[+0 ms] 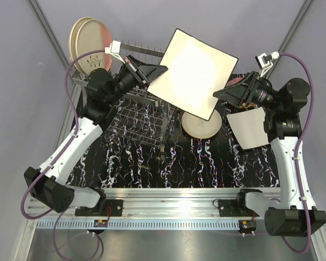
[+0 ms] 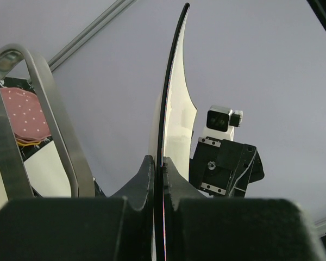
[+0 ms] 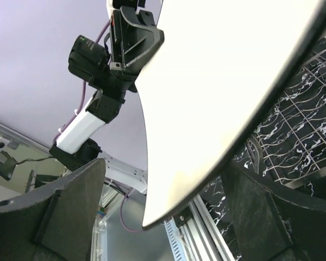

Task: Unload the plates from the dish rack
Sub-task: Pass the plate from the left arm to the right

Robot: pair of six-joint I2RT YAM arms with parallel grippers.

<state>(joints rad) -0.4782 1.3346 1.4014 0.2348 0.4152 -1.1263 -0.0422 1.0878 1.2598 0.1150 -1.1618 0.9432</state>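
The cream square plate [image 1: 193, 70] is pinched at nine o'clock by the left gripper [image 1: 161, 70] above the dish rack [image 1: 136, 117], its four o'clock edge straddled by the spread right gripper [image 1: 221, 93], apparently for handover.

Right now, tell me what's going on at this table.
The left gripper is shut on the edge of a cream square plate with a dark rim, holding it in the air above the dish rack. The right gripper is open, its jaws either side of the plate's opposite edge, not yet closed; it looks like a handover. A cream round plate and a second square plate lie on the table, and three round plates stand at the rack's far left end.
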